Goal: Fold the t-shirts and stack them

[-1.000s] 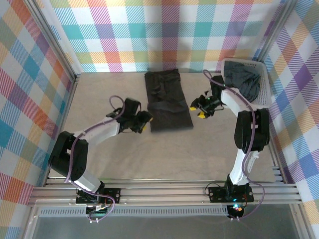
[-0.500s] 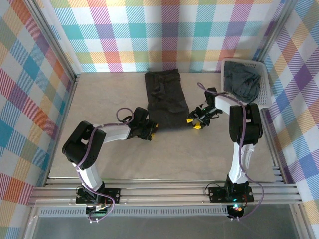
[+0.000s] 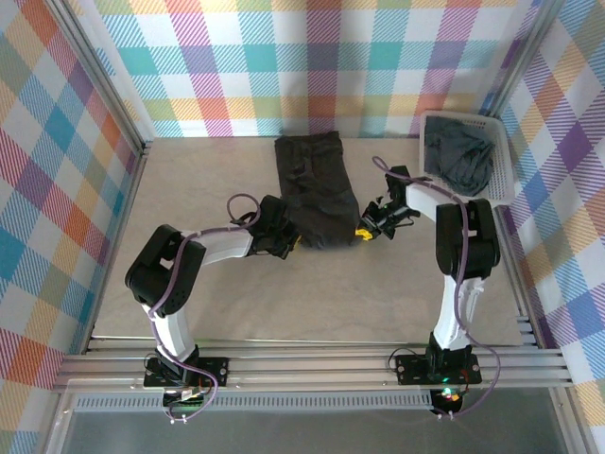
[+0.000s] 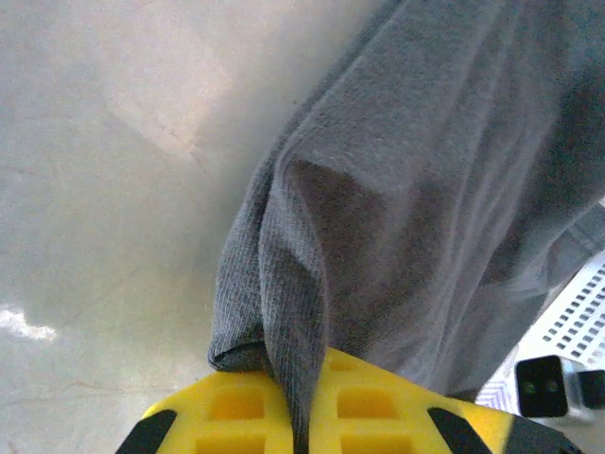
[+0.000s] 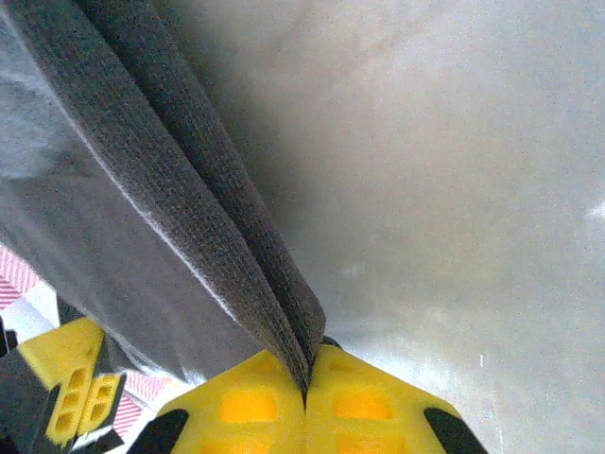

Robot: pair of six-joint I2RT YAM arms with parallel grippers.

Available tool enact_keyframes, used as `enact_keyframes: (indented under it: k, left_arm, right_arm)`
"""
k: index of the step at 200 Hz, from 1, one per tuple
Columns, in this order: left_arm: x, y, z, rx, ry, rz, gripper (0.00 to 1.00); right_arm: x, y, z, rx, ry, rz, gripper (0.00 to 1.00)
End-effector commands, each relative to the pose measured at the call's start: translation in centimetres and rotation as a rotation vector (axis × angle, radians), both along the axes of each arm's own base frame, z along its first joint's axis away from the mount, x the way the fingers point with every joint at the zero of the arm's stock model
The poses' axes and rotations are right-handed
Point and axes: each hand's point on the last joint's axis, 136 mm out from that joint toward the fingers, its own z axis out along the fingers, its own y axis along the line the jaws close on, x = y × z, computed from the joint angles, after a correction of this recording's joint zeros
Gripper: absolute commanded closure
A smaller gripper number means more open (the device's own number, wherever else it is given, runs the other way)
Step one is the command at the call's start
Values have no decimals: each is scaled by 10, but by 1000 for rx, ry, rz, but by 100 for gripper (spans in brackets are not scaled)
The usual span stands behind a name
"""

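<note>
Dark grey folded t-shirt (image 3: 315, 189) lying flat at the middle-rear of the table (image 3: 208, 189). The left gripper (image 4: 304, 411) is clamped tight on the cloth at the shirt's near-left corner, and the right gripper (image 5: 307, 392) is likewise pinched on its near-right corner. A second t-shirt (image 3: 460, 156) lies crumpled in the white lattice basket (image 3: 505, 170) at the table's far right.

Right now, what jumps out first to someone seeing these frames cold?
The long dark charcoal cloth t-shirt lies as a strip in the middle of the beige table, with the left pincer and right pincer each shut on a near corner of it. Next comes the white plastic lattice basket at the far right corner, holding a crumpled grey shirt. Loud pastel plaid walls ring the scene.
</note>
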Motion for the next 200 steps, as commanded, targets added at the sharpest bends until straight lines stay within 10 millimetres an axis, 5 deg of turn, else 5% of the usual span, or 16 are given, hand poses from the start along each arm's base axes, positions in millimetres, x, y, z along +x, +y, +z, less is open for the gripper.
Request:
enact_keyframes:
  k: [1, 59, 82, 103, 155, 200]
  left_arm:
    - [-21, 2, 28, 61, -19, -151, 100]
    - [-114, 21, 47, 15, 11, -322, 100]
    - [-127, 23, 71, 19, -28, -376, 100]
    - [-129, 14, 97, 8, -72, -410, 100]
    - [-80, 12, 161, 33, -211, -320, 100]
    - [7, 7, 168, 26, -177, -209, 100]
  right_arm:
    - [-28, 7, 22, 50, 18, 1, 100]
    - [-124, 15, 44, 88, 97, 63, 100]
    - [-149, 13, 64, 102, 120, 59, 100]
    - [-151, 9, 90, 92, 91, 39, 100]
    - [-105, 4, 143, 29, 44, -25, 100]
    - [-2, -4, 157, 10, -34, -113, 100]
